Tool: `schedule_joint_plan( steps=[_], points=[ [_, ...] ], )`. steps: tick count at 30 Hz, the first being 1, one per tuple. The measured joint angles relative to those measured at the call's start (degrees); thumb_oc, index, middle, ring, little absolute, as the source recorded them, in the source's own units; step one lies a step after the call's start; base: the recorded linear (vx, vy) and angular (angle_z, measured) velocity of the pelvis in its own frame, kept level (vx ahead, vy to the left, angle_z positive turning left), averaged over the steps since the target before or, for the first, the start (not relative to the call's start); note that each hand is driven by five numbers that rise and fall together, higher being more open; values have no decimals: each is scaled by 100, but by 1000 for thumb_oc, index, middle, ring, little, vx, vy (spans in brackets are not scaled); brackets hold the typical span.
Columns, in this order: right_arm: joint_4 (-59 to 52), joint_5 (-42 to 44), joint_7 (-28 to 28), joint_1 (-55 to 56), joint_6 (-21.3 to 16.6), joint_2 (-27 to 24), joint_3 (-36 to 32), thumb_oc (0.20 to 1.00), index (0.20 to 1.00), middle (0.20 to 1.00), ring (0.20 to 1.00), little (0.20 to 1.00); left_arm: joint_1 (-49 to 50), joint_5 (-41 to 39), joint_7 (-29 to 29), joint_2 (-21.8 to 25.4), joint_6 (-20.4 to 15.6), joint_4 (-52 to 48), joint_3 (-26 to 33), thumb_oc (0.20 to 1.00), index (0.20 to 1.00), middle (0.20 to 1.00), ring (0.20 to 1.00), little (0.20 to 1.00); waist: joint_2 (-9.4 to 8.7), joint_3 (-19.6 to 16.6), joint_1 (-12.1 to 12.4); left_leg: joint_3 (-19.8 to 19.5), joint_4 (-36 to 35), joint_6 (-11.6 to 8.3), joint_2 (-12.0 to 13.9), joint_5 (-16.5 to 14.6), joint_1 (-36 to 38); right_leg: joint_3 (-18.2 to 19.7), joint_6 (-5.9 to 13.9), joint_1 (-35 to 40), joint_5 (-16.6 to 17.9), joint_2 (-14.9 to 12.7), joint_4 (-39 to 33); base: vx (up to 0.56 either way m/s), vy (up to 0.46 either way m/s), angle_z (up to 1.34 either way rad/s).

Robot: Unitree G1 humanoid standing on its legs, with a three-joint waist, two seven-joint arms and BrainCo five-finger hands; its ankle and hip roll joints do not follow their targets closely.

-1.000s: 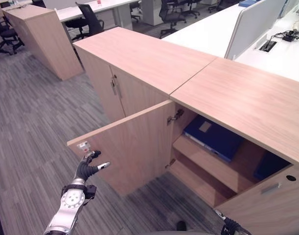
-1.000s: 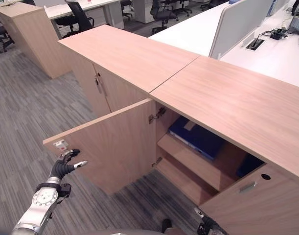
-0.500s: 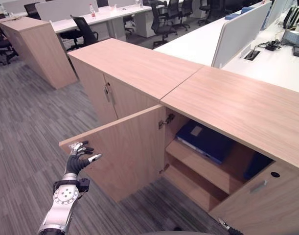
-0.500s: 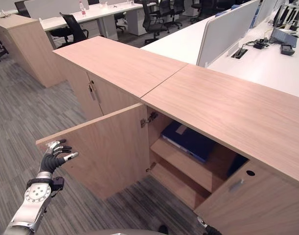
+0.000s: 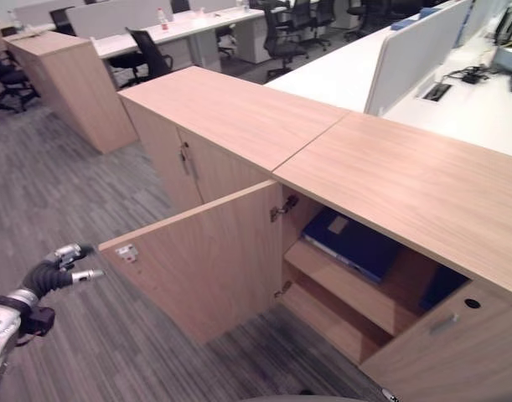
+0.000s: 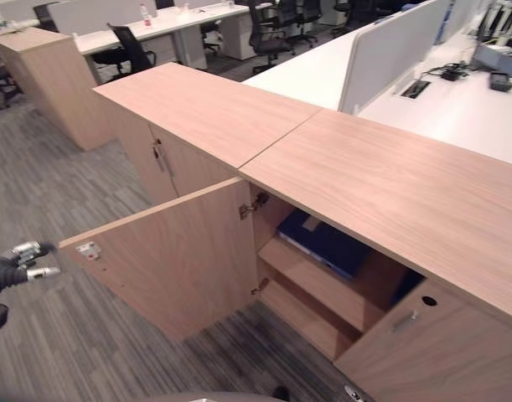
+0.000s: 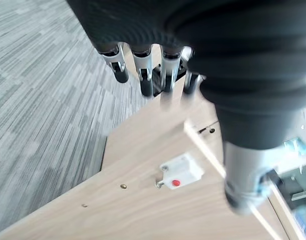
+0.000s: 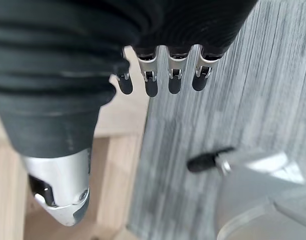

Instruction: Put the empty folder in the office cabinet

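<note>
Blue folder (image 5: 356, 243) lies on the cabinet (image 5: 406, 180) shelf; both hands' fingers hang relaxed, empty; next, probably, close the door (image 5: 205, 268).

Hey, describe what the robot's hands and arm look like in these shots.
The left robot hand has a dark ribbed cover over its back and wrist, with silver fingers ending in dark tips. Its forearm is silver-grey metal. The right robot hand looks alike.

Even, bright office light; wrist views blurred up close.
</note>
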Motion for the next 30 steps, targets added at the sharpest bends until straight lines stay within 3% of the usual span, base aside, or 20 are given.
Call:
schedule_joint_plan(
  steps=[6, 15, 18, 23, 25, 30],
  points=[
    [54, 3, 258, -9, 7, 80, 77, 1000, 1000, 1000, 1000, 1000, -132, -458, -764, 534, 111, -490, -571, 1000, 1000, 1000, 1000, 1000, -61, -79, -18, -4, -51, -54, 4, -17, -44, -1, 9, -12, 5, 7, 1, 0, 0, 0],
    [212, 5, 369, -3, 7, 171, 255, 1000, 1000, 1000, 1000, 1000, -294, -774, -989, 913, 131, -839, -1138, 1000, 1000, 1000, 1000, 1000, -255, -195, -21, -1, -43, -33, -1, 0, -88, -1, 11, -46, 8, -1, 2, 0, 0, 0],
    [216, 8, 372, -17, 13, 215, 257, 1000, 1000, 1000, 1000, 1000, -346, -568, -915, 881, 85, -457, -1149, 1000, 1000, 1000, 1000, 1000, -250, -193, -23, -5, -1, -23, -3, 8, -96, -4, 11, -53, 8, -2, 2, 0, 0, 0],
    [216, 11, 362, -14, 23, 203, 256, 1000, 1000, 1000, 1000, 1000, -853, 547, -307, 723, -29, 422, -1153, 1000, 1000, 1000, 1000, 1000, -251, -195, -11, -52, -1, -45, -4, 22, -109, -35, 9, -51, 8, -6, 2, -16, -2, 5],
    [209, 11, 344, -47, 88, 195, 271, 1000, 1000, 1000, 1000, 1000, -1536, 1095, 18, 317, -66, 985, -1270, 1000, 1000, 1000, 1000, 1000, -253, -200, -10, -93, -2, -64, -11, 31, -123, -71, 9, -51, 8, -16, 2, -17, 3, 9],
    [199, 11, 325, -96, 122, 189, 276, 1000, 1000, 1000, 1000, 1000, -2056, 1546, 318, -34, -65, 1335, -1591, 1000, 1000, 1000, 1000, 1000, -264, -206, -151, -90, -3, -105, -6, 20, -130, -74, 11, -58, 16, -13, 4, 0, 1, -1]
  ],
)
